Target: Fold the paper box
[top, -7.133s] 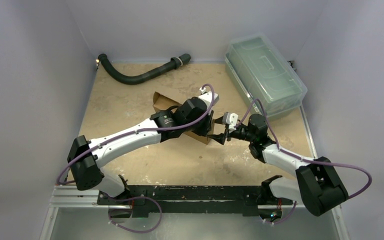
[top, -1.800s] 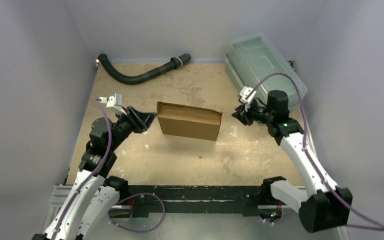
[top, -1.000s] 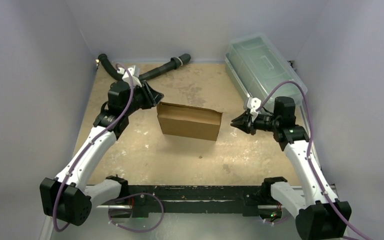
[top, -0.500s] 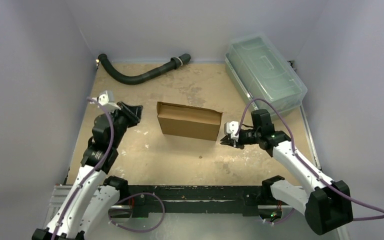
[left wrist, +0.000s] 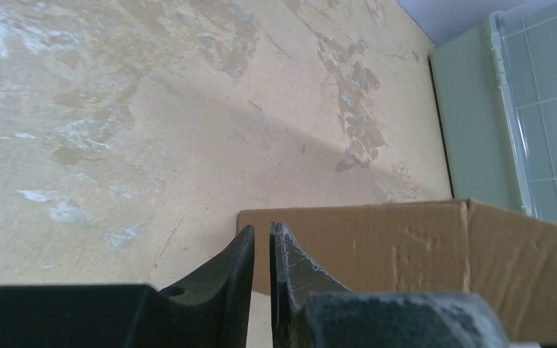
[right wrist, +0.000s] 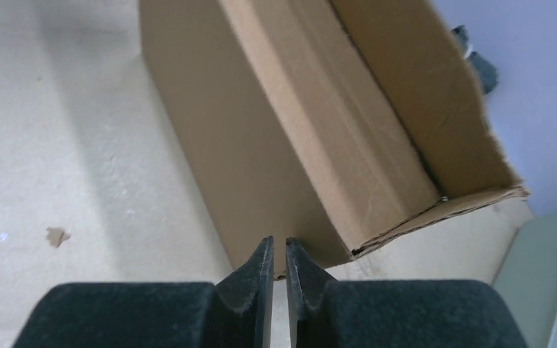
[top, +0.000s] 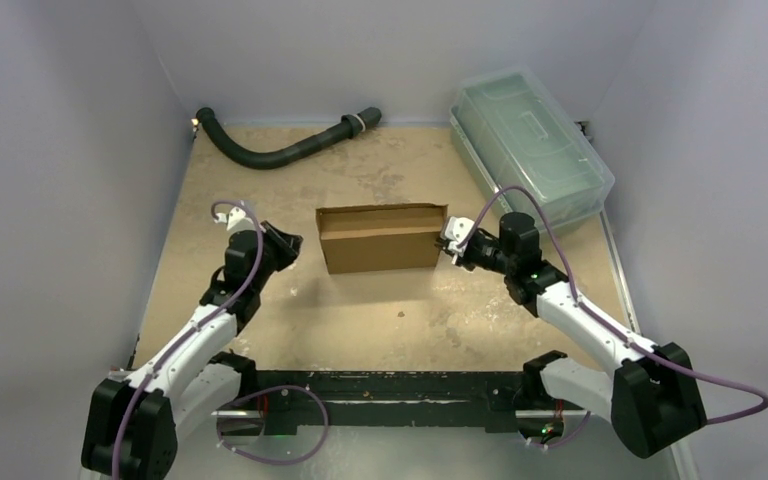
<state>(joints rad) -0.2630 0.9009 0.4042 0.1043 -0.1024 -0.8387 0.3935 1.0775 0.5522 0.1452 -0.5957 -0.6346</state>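
Brown corrugated paper box (top: 380,250), rect., open-topped, blotchy tan table (top: 360,310)

Top view looks down; close wrist views share the paper box (top: 380,238).

Brown paper box (top: 380,240), upright, open-topped

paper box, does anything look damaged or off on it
The paper box stands with its top open, and in the right wrist view one cardboard edge near its corner looks ragged and slightly bent. Otherwise nothing stands out.
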